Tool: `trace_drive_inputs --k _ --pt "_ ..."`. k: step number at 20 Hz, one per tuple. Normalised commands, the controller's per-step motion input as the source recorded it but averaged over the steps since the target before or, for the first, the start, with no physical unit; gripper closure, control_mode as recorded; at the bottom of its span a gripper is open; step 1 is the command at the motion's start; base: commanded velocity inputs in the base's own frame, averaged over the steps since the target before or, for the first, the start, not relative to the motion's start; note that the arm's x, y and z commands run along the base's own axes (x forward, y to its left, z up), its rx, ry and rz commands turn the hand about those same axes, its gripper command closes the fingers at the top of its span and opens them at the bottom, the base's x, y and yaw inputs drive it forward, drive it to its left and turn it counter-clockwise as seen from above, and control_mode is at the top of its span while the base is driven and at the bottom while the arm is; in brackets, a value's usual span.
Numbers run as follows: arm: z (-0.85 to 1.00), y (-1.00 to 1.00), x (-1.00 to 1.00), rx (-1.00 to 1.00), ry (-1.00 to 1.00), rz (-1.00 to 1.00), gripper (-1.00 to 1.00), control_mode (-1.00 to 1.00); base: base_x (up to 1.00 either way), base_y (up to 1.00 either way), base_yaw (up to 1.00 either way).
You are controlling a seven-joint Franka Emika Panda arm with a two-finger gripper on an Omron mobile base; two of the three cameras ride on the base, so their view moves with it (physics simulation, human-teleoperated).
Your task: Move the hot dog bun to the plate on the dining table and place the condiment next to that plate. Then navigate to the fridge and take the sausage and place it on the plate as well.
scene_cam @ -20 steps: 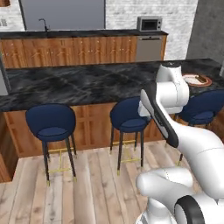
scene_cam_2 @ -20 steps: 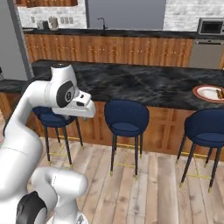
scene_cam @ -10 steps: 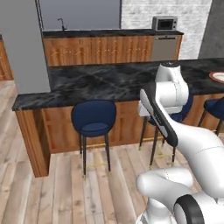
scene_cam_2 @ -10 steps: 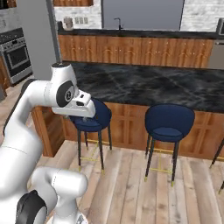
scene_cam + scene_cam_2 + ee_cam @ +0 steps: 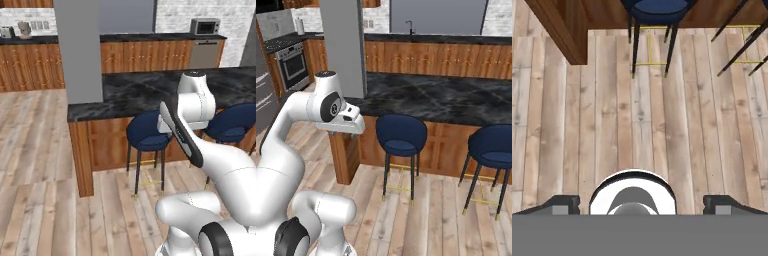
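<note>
Left base view: the dining table (image 5: 150, 90) crosses mid-frame. Right base view: the fridge (image 5: 263, 95) sits at the left edge; drive on clear of the stool (image 5: 401, 135). Hand view: the gripper (image 5: 641, 202) points at the floor, fingers spread, empty.

Domestic kitchen, rendered. Black marble dining table (image 5: 145, 90) with navy bar stools (image 5: 401, 134), wooden cabinets (image 5: 426, 56), wood-plank floor (image 5: 612, 120), microwave (image 5: 205, 26) on the rear counter. Steel appliance at the left edge, probably an oven (image 5: 290, 66).
</note>
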Motion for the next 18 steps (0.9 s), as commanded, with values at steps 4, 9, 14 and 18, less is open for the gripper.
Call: trace_drive_inputs --k 4,9,14,18 --pt "0.0 0.0 0.0 0.0 0.0 0.0 -1.0 1.0 0.19 1.0 0.0" --pt "0.0 0.0 0.0 0.0 0.0 0.0 -1.0 1.0 0.47 1.0 0.0" --pt "0.0 0.0 0.0 0.0 0.0 0.0 -1.0 1.0 0.73 1.0 0.0" --pt "0.0 0.0 0.0 0.0 0.0 0.0 -1.0 1.0 0.99 1.0 0.0"
